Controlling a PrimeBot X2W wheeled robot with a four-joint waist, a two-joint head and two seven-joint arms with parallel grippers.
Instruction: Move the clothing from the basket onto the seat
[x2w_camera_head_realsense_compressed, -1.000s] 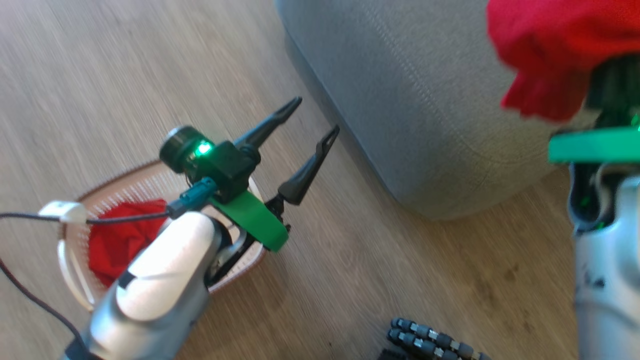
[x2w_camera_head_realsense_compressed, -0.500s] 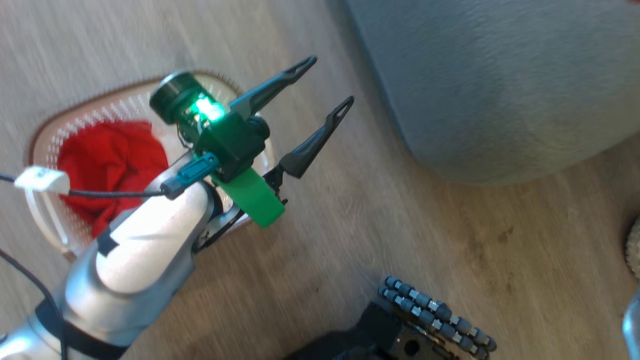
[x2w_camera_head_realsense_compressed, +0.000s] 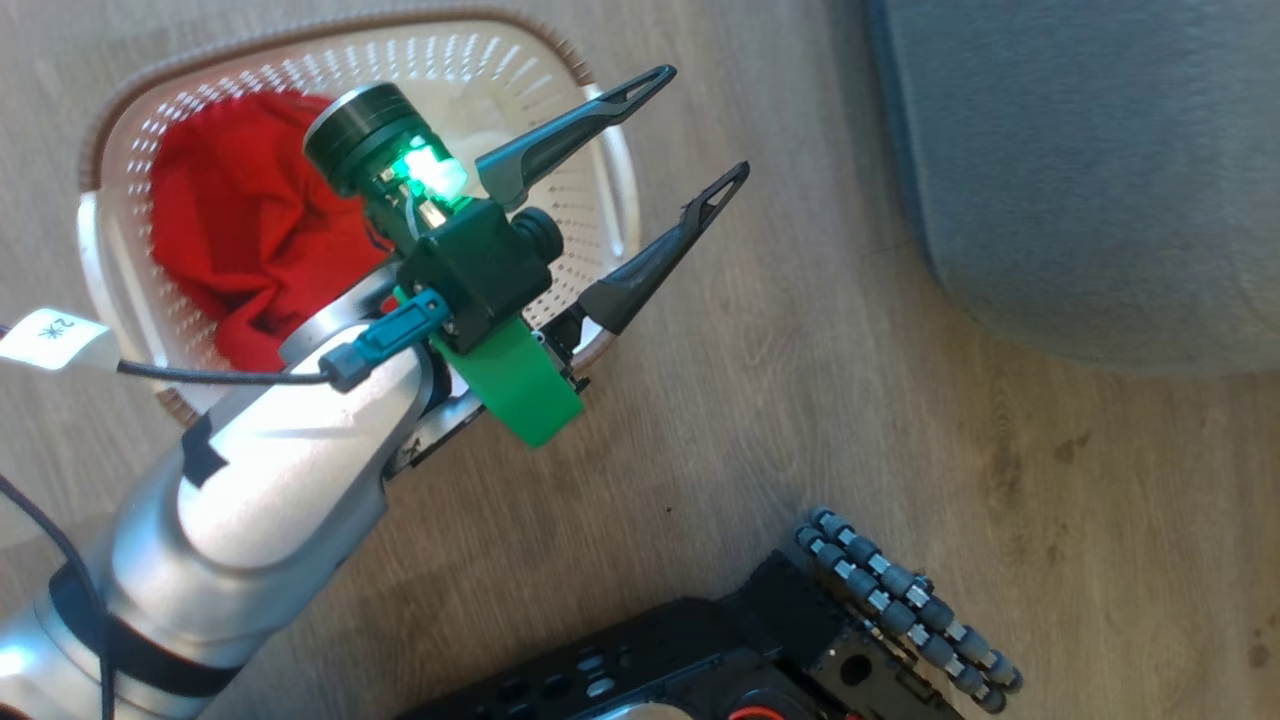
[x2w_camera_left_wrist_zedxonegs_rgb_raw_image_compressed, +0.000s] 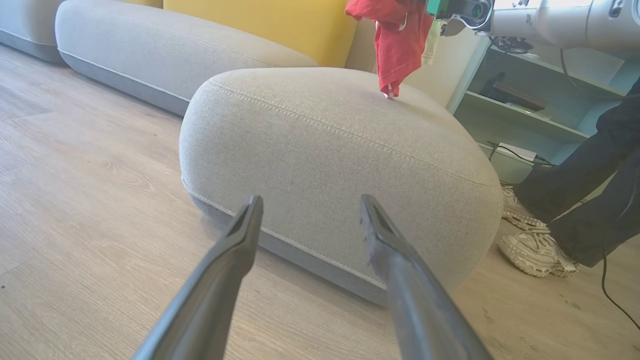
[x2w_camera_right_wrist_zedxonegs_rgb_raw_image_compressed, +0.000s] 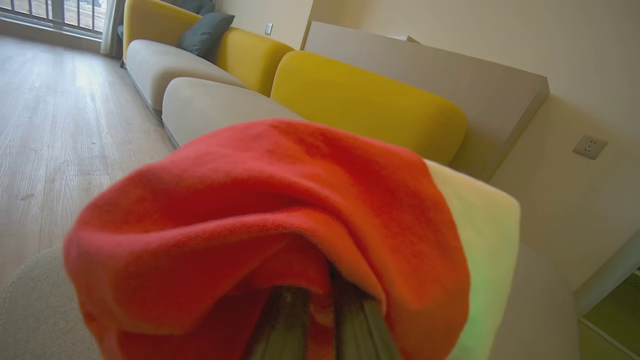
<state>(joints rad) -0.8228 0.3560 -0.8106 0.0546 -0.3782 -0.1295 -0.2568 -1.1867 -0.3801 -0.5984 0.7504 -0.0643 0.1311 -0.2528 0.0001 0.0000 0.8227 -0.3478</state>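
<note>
The cream basket (x2w_camera_head_realsense_compressed: 470, 70) sits on the wooden floor with red clothing (x2w_camera_head_realsense_compressed: 230, 220) bunched inside. My left gripper (x2w_camera_head_realsense_compressed: 702, 123) hangs open and empty above the basket's right rim. In the left wrist view its fingers (x2w_camera_left_wrist_zedxonegs_rgb_raw_image_compressed: 311, 200) point at the grey seat (x2w_camera_left_wrist_zedxonegs_rgb_raw_image_compressed: 340, 150), which also shows at the head view's upper right (x2w_camera_head_realsense_compressed: 1080, 170). My right gripper (x2w_camera_right_wrist_zedxonegs_rgb_raw_image_compressed: 320, 320) is shut on more red clothing (x2w_camera_right_wrist_zedxonegs_rgb_raw_image_compressed: 280, 215), with a white piece (x2w_camera_right_wrist_zedxonegs_rgb_raw_image_compressed: 485, 240) beside it. That red clothing (x2w_camera_left_wrist_zedxonegs_rgb_raw_image_compressed: 397, 45) hangs over the seat's far top, its lowest tip touching the cushion.
A person's dark trouser legs and pale shoes (x2w_camera_left_wrist_zedxonegs_rgb_raw_image_compressed: 535, 247) stand close to the seat's right side. A long sofa with yellow backs (x2w_camera_right_wrist_zedxonegs_rgb_raw_image_compressed: 370, 100) lies behind the seat, and a shelf (x2w_camera_left_wrist_zedxonegs_rgb_raw_image_compressed: 525, 100) is further right. My black base (x2w_camera_head_realsense_compressed: 700, 660) is at the bottom.
The head camera has swung toward the basket, which now shows in full, while the seat and the held red clothing have slid off to the right. Both grippers keep their states.
</note>
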